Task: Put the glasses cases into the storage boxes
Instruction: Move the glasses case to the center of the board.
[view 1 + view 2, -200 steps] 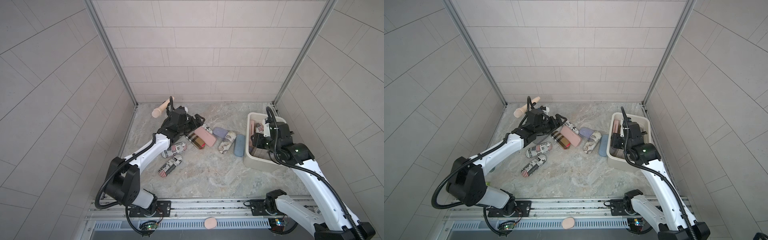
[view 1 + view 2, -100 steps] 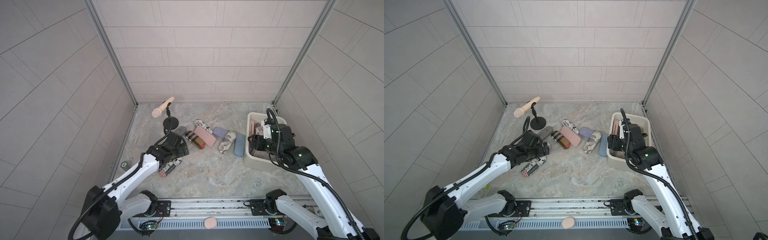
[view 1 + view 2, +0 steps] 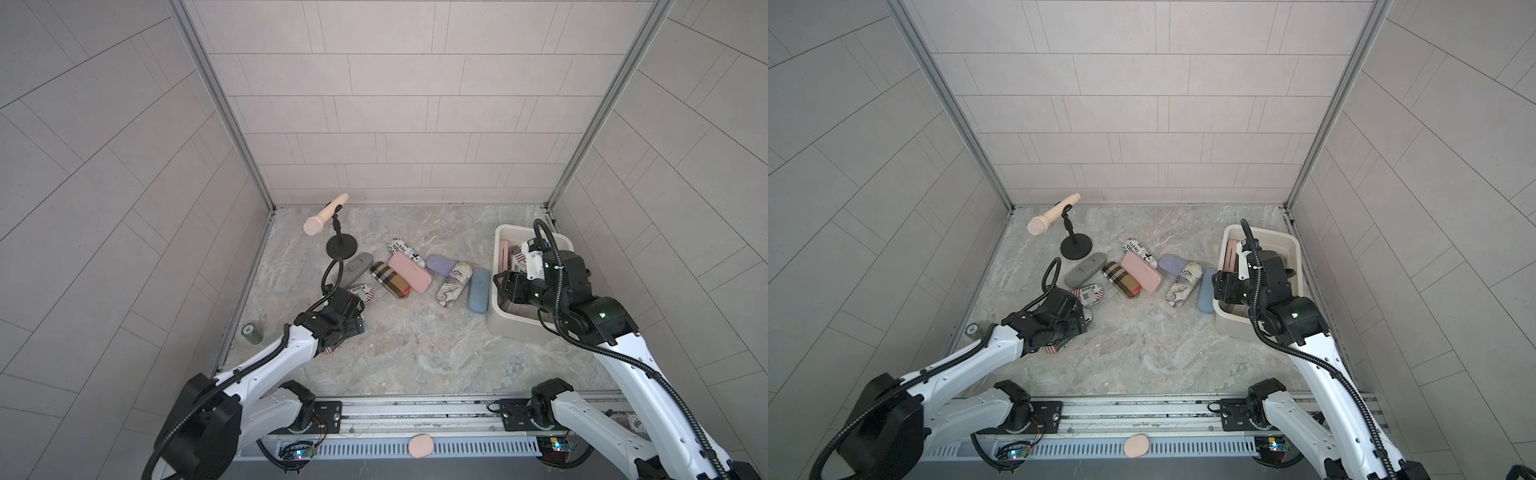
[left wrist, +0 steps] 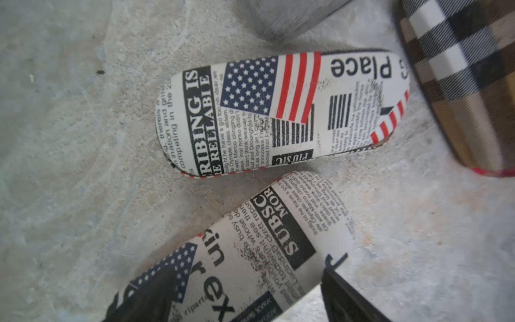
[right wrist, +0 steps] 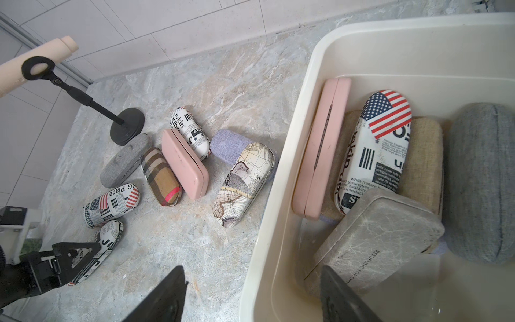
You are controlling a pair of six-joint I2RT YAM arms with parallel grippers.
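Both arms have moved within the last second. Nearest, the left gripper (image 4: 245,290), which had been reaching far out beside the microphone stand, has pulled back over the closest newspaper-print case (image 4: 250,245). Its jaws stand on either side of that case, but the wrist view is blurred there and I cannot tell whether they pinch it yet. The left forearm lies low and stretched forward, with the wrist bent down toward the surface (image 3: 415,345), which looks like the start of the next pick. Just beyond lies the flag-printed case (image 4: 278,111), then the plaid case (image 3: 390,279), pink case (image 3: 410,273) and grey case (image 3: 356,268). The map-print case (image 3: 453,286), lavender case (image 3: 440,264) and light blue case (image 3: 478,289) lie toward the storage box (image 5: 278,181). The right gripper (image 5: 252,278) has drawn back a little to the box's nearer side. Its jaws are wide and empty, and the box wall shows between them. The right elbow is raised and the wrist is turned toward the loose cases, so it is probably free for another fetch. Inside the box lie at least five cases, among them a pink boxed case (image 5: 320,147) and a flag boxed case (image 5: 376,150). Farthest back, the microphone (image 3: 324,216) has not shifted.
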